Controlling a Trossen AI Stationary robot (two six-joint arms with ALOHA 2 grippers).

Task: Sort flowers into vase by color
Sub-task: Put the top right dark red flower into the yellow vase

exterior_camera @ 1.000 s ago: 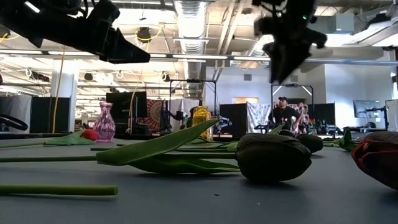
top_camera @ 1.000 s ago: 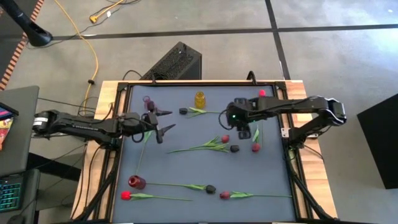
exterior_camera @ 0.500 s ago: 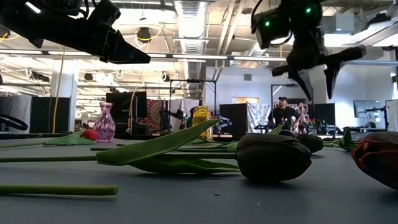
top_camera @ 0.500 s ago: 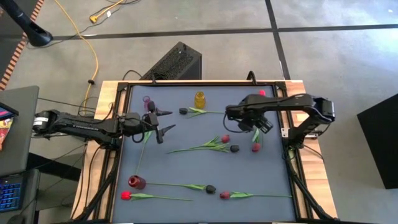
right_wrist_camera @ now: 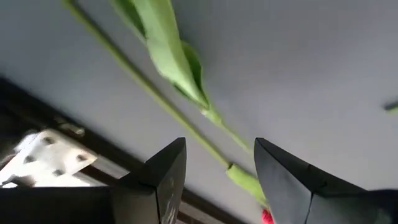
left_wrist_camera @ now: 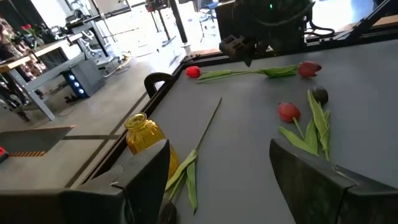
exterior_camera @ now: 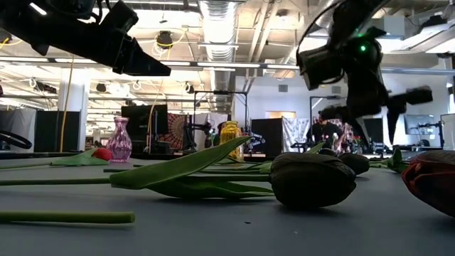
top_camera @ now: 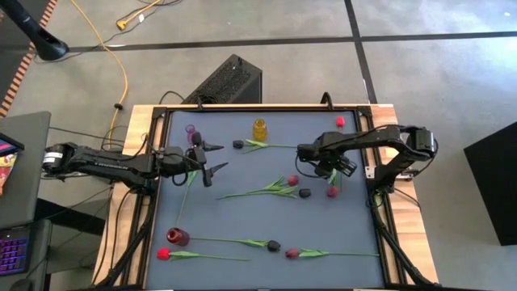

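Observation:
Several tulips lie flat on the grey mat (top_camera: 242, 218). One has its red head (top_camera: 332, 191) near the right edge, and its stem (right_wrist_camera: 186, 130) and leaf (right_wrist_camera: 168, 50) run toward the far edge. My right gripper (top_camera: 331, 166) (right_wrist_camera: 217, 180) hangs open just over that stem, pointing steeply down, a finger on either side and clear of it. My left gripper (top_camera: 210, 158) hovers open at the far left beside the purple vase (top_camera: 192, 132). The yellow vase (top_camera: 259, 129) stands at the far edge and the red vase (top_camera: 176, 236) at the near left.
A red head (top_camera: 292, 180) and a dark head (top_camera: 304, 193) lie mid-table, their stems pointing left. More tulips lie along the near edge (top_camera: 274, 245) (top_camera: 292, 254) (top_camera: 163, 254). One dark tulip (top_camera: 238, 145) lies by the yellow vase, and a red one (top_camera: 340, 121) at the far right frame.
My right gripper has come down toward the table and a little toward its right edge, over the red tulip's stem. Its wrist has rolled about, and it now points steeply down. The flowers lie as before.

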